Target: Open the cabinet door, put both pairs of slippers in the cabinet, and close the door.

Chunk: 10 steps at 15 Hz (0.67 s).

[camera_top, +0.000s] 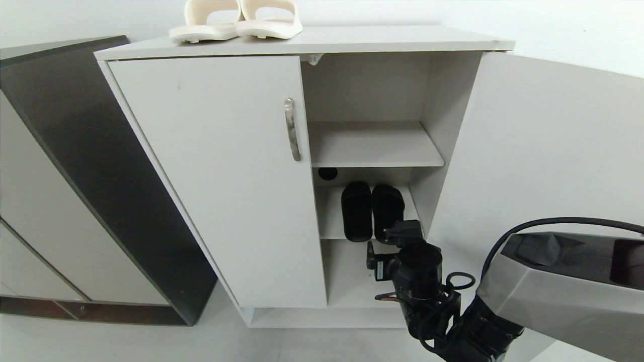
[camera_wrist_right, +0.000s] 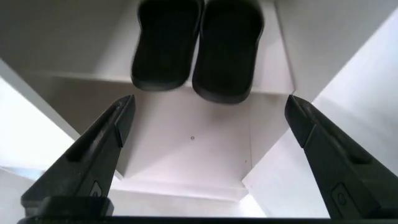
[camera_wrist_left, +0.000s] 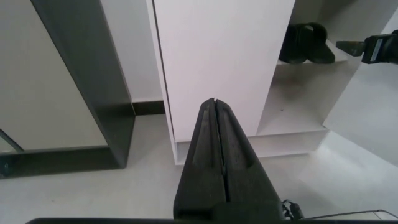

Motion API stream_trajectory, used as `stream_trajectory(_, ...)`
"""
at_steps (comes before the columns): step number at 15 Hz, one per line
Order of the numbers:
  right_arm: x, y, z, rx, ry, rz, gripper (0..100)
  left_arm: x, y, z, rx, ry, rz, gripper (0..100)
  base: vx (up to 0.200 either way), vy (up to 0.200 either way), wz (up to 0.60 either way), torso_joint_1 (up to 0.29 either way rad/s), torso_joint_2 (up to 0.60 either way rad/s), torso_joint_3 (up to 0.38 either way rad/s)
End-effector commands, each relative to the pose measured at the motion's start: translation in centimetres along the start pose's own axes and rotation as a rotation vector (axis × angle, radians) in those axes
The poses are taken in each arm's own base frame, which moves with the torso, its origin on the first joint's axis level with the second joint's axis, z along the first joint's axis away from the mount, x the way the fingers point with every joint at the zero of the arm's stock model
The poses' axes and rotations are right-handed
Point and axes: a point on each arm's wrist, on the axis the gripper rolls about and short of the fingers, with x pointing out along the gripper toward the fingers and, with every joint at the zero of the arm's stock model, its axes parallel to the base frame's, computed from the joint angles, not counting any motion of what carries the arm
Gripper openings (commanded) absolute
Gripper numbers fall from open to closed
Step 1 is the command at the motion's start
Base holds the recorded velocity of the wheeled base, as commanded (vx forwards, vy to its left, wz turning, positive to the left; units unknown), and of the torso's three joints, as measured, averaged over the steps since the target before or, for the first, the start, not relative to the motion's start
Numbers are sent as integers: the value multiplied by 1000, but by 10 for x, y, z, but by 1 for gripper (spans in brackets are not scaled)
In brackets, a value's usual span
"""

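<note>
The white cabinet [camera_top: 377,40] stood with its right door [camera_top: 543,151] swung wide and its left door [camera_top: 216,176] shut, the metal handle [camera_top: 292,129] upright along that door's inner edge. Inside the open half, a black pair of slippers [camera_top: 372,210] lay side by side on the middle shelf, heels at its front edge, under the upper shelf [camera_top: 375,146]. A cream pair of slippers [camera_top: 236,21] sat on the cabinet's top, toward its left rear, soles short of the front edge. The right gripper [camera_wrist_right: 210,106] hung just before the black pair's heels with its jaws spread wide and nothing between them. The left gripper [camera_wrist_left: 215,109] was low before the shut door, jaws pressed together on nothing. Another cabinet, dark-sided, stood beside the white cabinet's left wall.
</note>
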Motion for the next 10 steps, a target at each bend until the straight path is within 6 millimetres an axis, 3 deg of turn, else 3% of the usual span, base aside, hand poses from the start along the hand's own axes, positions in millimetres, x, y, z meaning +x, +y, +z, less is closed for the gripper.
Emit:
stream_trajectory(1, 0, 0, -1, -1, 1, 1, 100, 0, 0, 0, 0, 1, 0, 0, 0, 0, 0, 2, -2, 203)
stream_trajectory(5, -1, 0, -1, -2, 2, 2, 100, 0, 0, 0, 2, 1, 0, 0, 0, 0, 0, 1, 1, 200)
stream_trajectory(7, -30, -9, 15, 1, 8, 160, 100, 0, 0, 0, 3, 1, 0, 0, 0, 0, 0, 5, 2, 134)
stream_trajectory(10, -46, -14, 26, -17, 33, 214, 100, 0, 0, 0, 0, 1, 2, 0, 0, 0, 0, 0, 0, 0)
